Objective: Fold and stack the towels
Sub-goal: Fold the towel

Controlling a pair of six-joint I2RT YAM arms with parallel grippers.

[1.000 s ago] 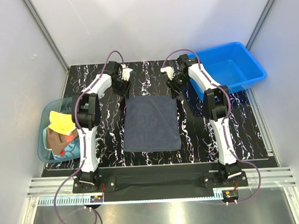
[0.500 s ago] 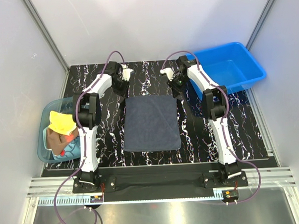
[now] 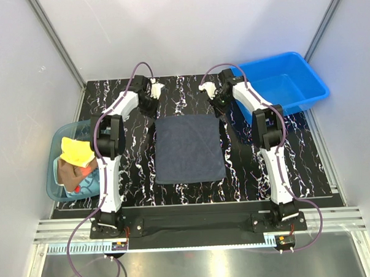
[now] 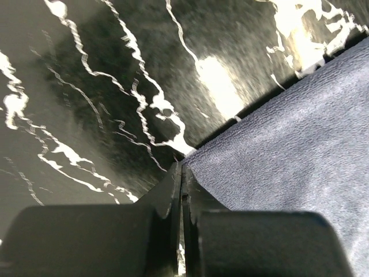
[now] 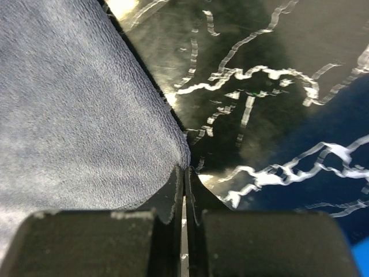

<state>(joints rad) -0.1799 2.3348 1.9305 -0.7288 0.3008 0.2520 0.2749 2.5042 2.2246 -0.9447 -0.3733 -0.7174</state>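
One dark slate-blue towel [image 3: 190,148] lay flat mid-table, almost square, edges parallel to the black marbled table [image 3: 245,172]. The left gripper [image 4: 181,173] and right gripper [image 5: 185,173] each pinched a far corner. Pale walls [image 3: 186,34] enclosed it.

Two arms, same build: left arm [image 3: 110,172], right arm [image 3: 273,165]. Smooth white link shells, chunky black cylinder joints [image 3: 105,137]. Black base blocks [image 3: 109,223], a small board with an orange spot [image 3: 120,244] below each. A purple cable [image 3: 75,244] loops off each base, and another arcs over each wrist. Small white housing [image 3: 157,88] by each wrist. Left gripper [image 4: 181,173] and right gripper [image 5: 185,173] are matte black: blocky bodies, fingers [image 4: 167,196] tapering to thin tips. Right one's block edge shows pale scuffs [image 5: 127,214].
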